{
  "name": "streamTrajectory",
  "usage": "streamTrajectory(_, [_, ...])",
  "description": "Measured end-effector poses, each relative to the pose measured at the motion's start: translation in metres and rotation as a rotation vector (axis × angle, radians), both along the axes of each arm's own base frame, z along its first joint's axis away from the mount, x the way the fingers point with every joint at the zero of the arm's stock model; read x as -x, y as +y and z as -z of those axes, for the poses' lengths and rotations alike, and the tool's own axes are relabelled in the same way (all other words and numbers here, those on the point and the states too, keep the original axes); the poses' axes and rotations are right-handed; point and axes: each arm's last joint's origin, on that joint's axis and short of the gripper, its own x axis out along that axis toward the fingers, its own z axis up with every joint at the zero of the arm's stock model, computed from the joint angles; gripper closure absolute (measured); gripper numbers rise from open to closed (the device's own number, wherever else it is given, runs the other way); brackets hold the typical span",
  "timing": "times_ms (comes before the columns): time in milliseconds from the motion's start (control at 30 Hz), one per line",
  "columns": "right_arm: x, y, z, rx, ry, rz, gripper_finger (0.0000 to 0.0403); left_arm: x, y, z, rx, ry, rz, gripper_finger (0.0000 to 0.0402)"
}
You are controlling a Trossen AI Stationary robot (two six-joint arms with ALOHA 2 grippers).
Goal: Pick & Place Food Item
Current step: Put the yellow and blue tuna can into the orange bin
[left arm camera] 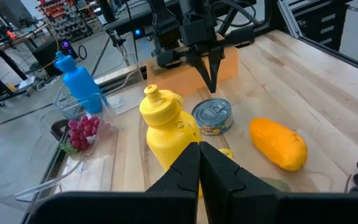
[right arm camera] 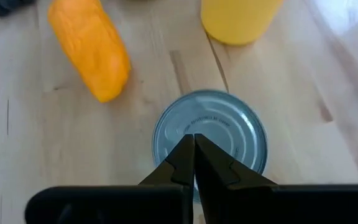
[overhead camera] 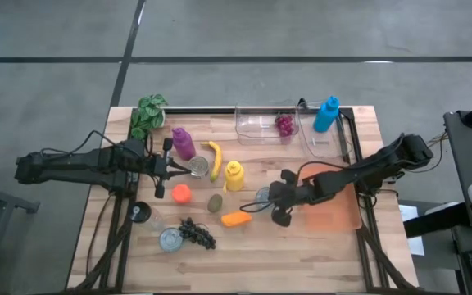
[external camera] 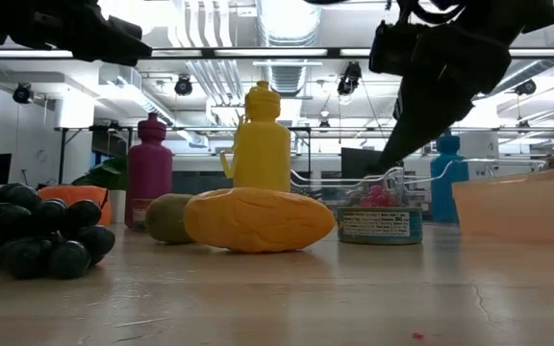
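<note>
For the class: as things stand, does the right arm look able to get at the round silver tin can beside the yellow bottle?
Probably yes. The right gripper hangs shut directly above the round silver tin can, with nothing between them; the yellow plastic bottle and the orange carrot-shaped food item lie clear. It must open first.

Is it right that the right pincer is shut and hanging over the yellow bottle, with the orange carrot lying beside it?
Not quite. The right pincer is shut, but it hangs over the tin can, not the yellow bottle, which stands farther off. The orange carrot does lie beside it. The right wrist view shows this.
</note>
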Motion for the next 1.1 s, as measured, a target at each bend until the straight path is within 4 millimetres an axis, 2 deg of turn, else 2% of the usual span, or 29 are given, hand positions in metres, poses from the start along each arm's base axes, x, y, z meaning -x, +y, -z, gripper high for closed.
streamTrajectory(133, [0.001,0.000,0.002,-0.019,0.021,0.033,0.0394,0.000,0.000,0.000,0.000,0.002,0.000,0.0391])
streamTrajectory(400, [0.006,-0.009,0.006,-0.139,0.058,0.287,0.0394,0.000,0.000,0.001,0.000,0.006,0.000,0.0391])
streamTrajectory(567, [0.005,-0.019,0.007,-0.166,0.060,0.383,0.0394,0.000,0.000,0.001,-0.002,0.006,0.001,0.0391])
streamTrajectory(900, [0.004,-0.031,0.007,-0.172,0.061,0.438,0.0394,0.001,0.000,0.002,0.000,0.020,0.003,0.0391])
streamTrajectory(1100, [0.000,-0.029,0.020,-0.167,0.102,0.436,0.0394,0.001,0.000,0.002,0.000,0.020,0.003,0.0391])
